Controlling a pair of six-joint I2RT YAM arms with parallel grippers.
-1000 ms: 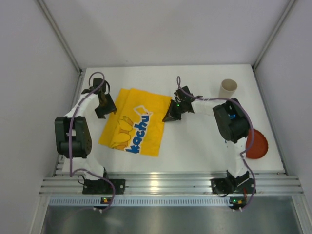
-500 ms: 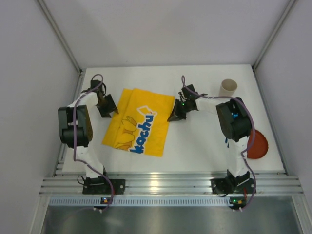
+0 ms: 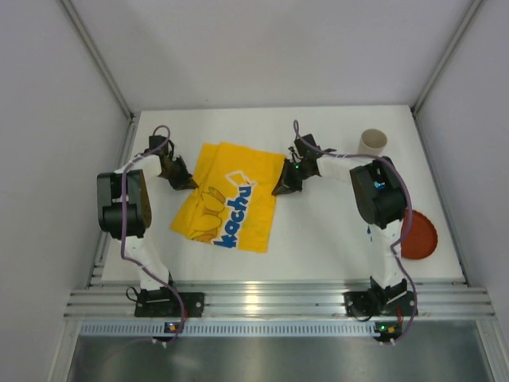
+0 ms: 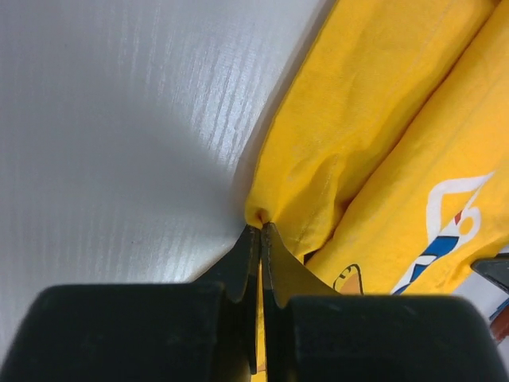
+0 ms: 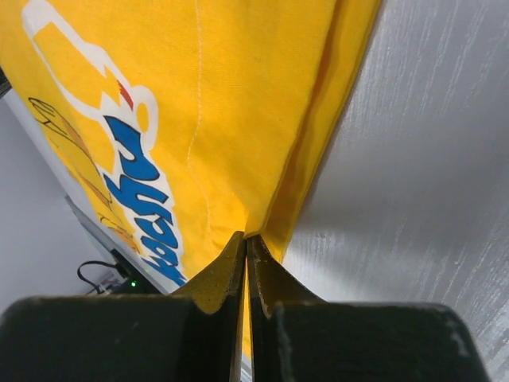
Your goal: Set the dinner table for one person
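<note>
A yellow Pikachu-print cloth mat [image 3: 227, 199] lies folded on the white dinner table [image 3: 318, 231], left of centre. My left gripper [image 3: 188, 183] is shut on the mat's left edge; the left wrist view shows the jaws pinching a fold of yellow cloth [image 4: 334, 159]. At the mat's right edge my right gripper [image 3: 281, 189] is shut on the cloth too, and the right wrist view shows the mat [image 5: 207, 103] pinched in the closed jaws. A beige paper cup [image 3: 372, 143] lies at the back right. A red plate [image 3: 421, 235] sits at the right edge.
White walls with metal posts enclose the table on three sides. An aluminium rail [image 3: 270, 302] runs along the near edge, carrying both arm bases.
My left gripper moved right onto the mat's left edge and closed on it. The right gripper, still shut on the right edge, shifted slightly and the mat moved with it.
</note>
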